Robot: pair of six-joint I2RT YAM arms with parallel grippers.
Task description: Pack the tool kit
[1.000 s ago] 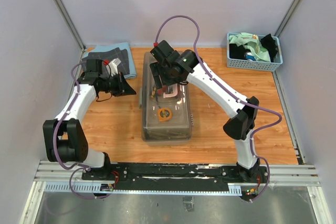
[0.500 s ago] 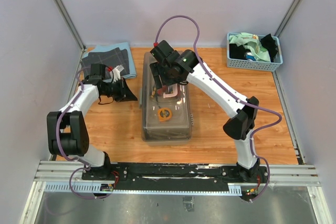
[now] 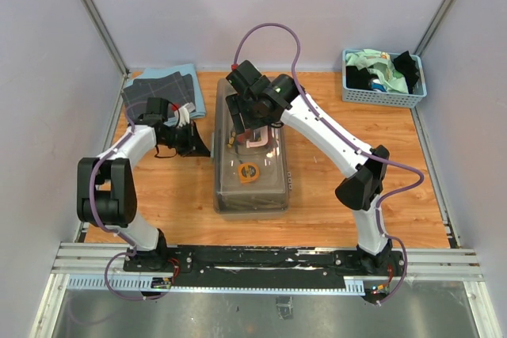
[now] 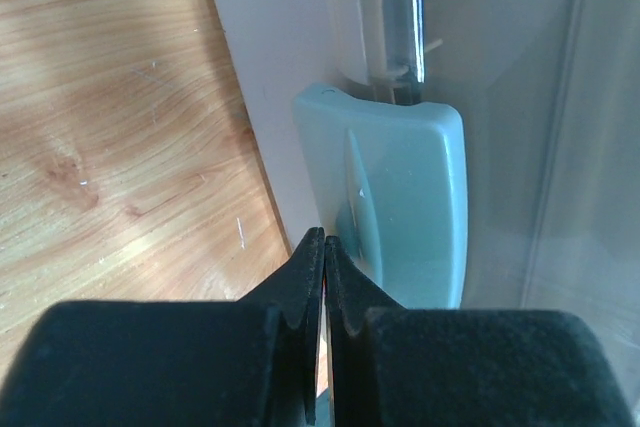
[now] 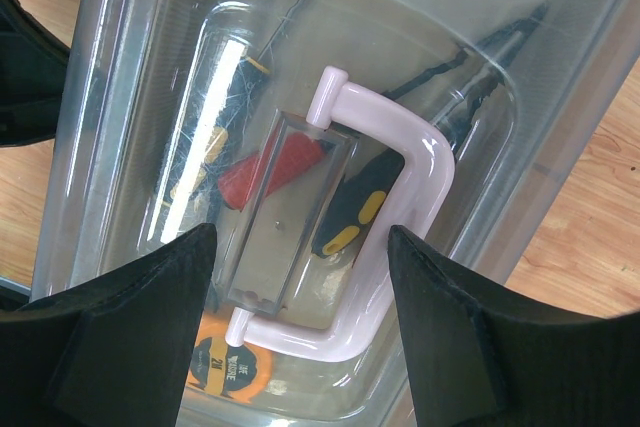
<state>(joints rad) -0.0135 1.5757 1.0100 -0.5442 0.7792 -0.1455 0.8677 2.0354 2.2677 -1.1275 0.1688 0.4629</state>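
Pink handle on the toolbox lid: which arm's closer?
Right. The right fingers, open, hang directly over the pink handle, one on each side. The left fingers, shut, are off at the toolbox's left wall, by the pale blue latch.

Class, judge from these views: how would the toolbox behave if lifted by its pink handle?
Probably stiff: the toolbox looks like hard moulded plastic. Likely fairly heavy, with hand tools and a tape measure inside. Loose tools may slide, so it could tilt on the pink handle.
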